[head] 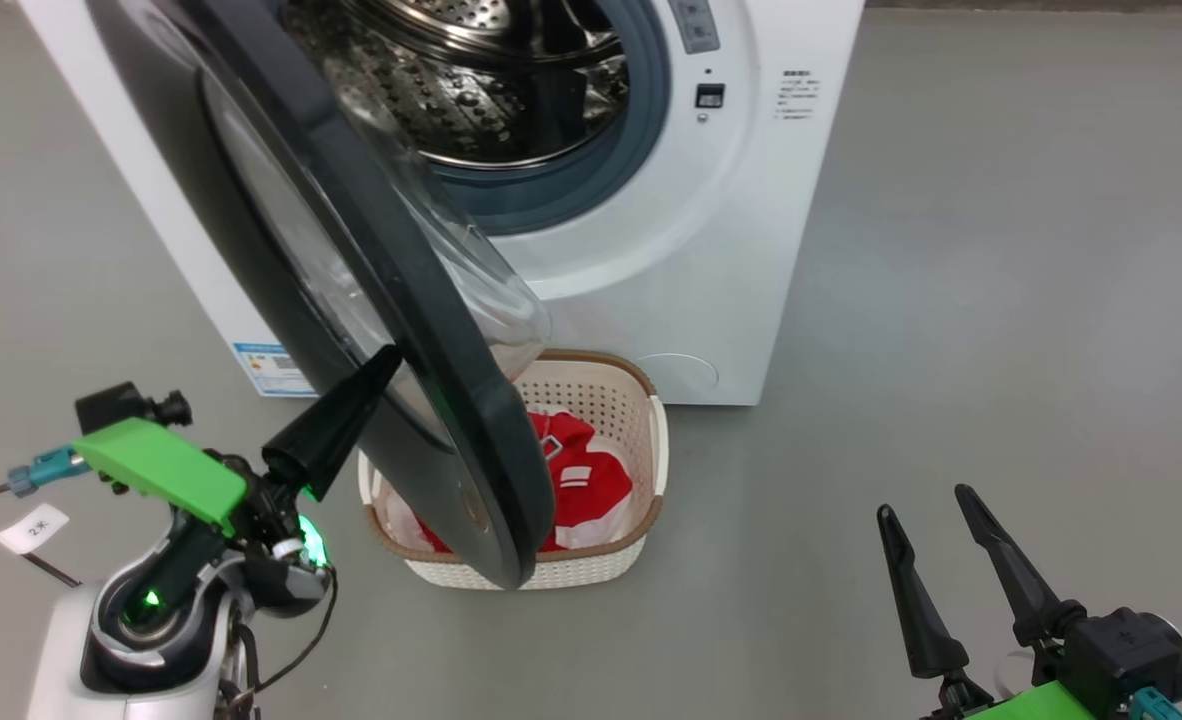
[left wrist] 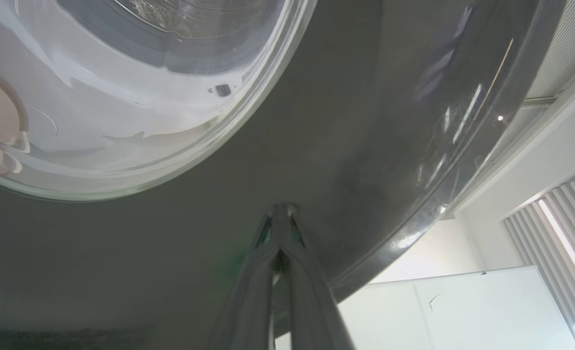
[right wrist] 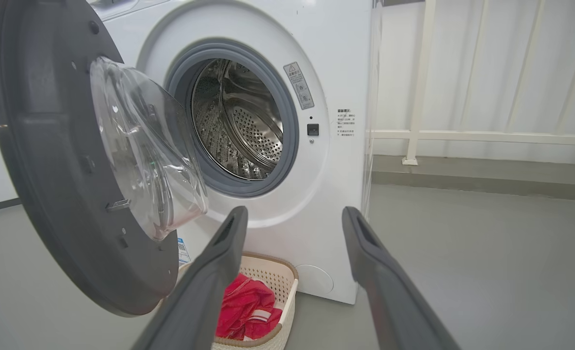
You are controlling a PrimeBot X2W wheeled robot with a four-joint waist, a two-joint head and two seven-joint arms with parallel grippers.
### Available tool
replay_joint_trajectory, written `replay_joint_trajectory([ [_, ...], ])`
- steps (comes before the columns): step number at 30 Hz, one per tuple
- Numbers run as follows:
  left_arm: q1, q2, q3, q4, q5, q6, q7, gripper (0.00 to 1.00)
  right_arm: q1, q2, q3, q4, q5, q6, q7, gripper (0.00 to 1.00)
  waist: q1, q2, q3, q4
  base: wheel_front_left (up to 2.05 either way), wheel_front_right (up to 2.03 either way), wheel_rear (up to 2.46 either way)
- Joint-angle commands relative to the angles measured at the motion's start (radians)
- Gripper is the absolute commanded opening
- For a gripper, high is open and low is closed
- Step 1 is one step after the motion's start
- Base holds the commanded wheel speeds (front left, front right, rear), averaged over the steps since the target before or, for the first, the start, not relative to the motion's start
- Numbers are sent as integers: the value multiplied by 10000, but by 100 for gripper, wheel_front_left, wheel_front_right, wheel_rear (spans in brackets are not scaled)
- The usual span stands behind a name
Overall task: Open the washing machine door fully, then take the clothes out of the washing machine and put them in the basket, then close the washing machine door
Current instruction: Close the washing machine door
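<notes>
Black and shiny, the washing machine door [head: 391, 300] stands swung out from the washing machine [head: 711, 250], partway open. Its clear glass bowl bulges toward the round hole, where the steel drum [right wrist: 239, 126] shines inside a grey rubber ring.

The left gripper [head: 376, 365] is pinched tight, its two dark fingers pressed together with nothing between them. The tips touch the outer face of the door, about halfway up, between the glass window and the rim. From the left wrist view, the closed tips rest right on the dark door, just beside the big round glass.

The right gripper [head: 924, 505] sits low on the robot's right side, above the grey floor. Its two fingers are spread wide and hold nothing. It is well apart from the door and from the basket [head: 651, 430].

The basket stands on the floor just in front of the machine, and the bottom edge of the door hangs over its left part. The red clothes [head: 586, 480] with white stripes lie inside the basket. They are near the left gripper, but the door stands between them.
</notes>
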Motion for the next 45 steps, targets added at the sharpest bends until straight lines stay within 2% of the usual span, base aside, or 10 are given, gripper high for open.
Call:
replay_joint_trajectory([
  [1, -444, 127, 273, -68, -34, -130, -35, 0, -447, -133, 266, -300, 33, 63, -65, 100, 0, -1, 73, -255, 0, 0, 0],
  [10, -1019, 127, 156, 649, -182, -639, -146, 0, -512, -133, 213, -298, -6, 63, -65, 100, 0, -1, 284, -833, 0, 0, 0],
  [31, -3042, 126, -238, 2741, -668, -1293, -1268, 0, -756, -133, 266, -371, 33, 63, -65, 100, 0, -1, 933, -1625, 0, 0, 0],
  [45, -4183, 133, -547, 3727, -1079, -1780, -1542, 0, -905, -133, 307, -386, 55, 63, -65, 100, 0, -1, 1337, -2158, 0, 0, 0],
])
